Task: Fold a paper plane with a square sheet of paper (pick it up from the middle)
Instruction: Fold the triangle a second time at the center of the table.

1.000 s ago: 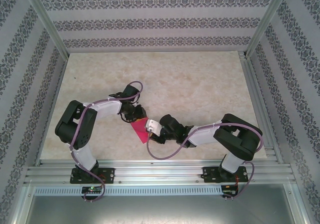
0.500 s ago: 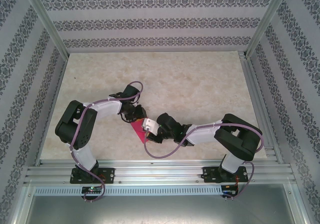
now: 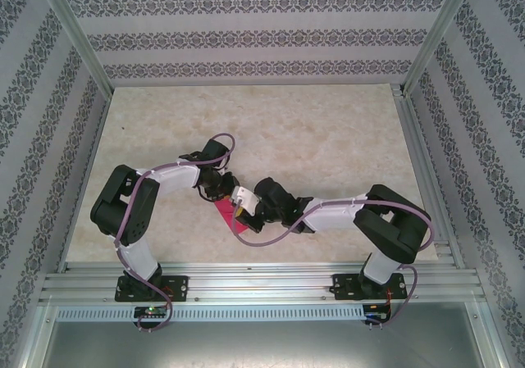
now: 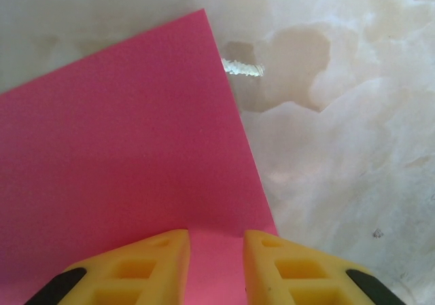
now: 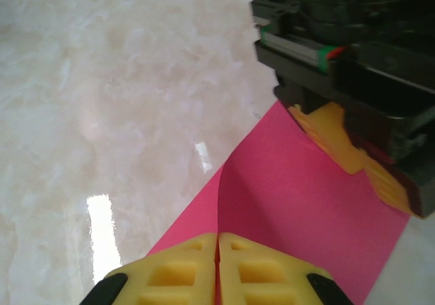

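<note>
The square sheet of paper (image 3: 232,220) is magenta and lies on the marble table between the two arms. My left gripper (image 4: 216,245) rests over one edge of the sheet (image 4: 122,155), its yellow fingers (image 4: 156,264) a small gap apart with flat paper showing between them. My right gripper (image 5: 217,240) is shut on a raised ridge of the sheet (image 5: 306,210), and a crease runs away from its tips. In the right wrist view the left gripper's fingers (image 5: 340,145) sit on the paper's far side. From above, the two grippers (image 3: 220,193) (image 3: 239,208) are almost touching. The paper plane is out of view.
The pale marble tabletop (image 3: 312,130) stretches wide behind and beside the arms. Aluminium rails (image 3: 262,282) run along the near edge and patterned walls (image 3: 246,36) close in the back and sides. Purple cables (image 3: 271,245) loop off both arms.
My right gripper slid left along the sheet toward the left gripper and closed, pinching up a ridge of paper. The left arm has stayed put.
</note>
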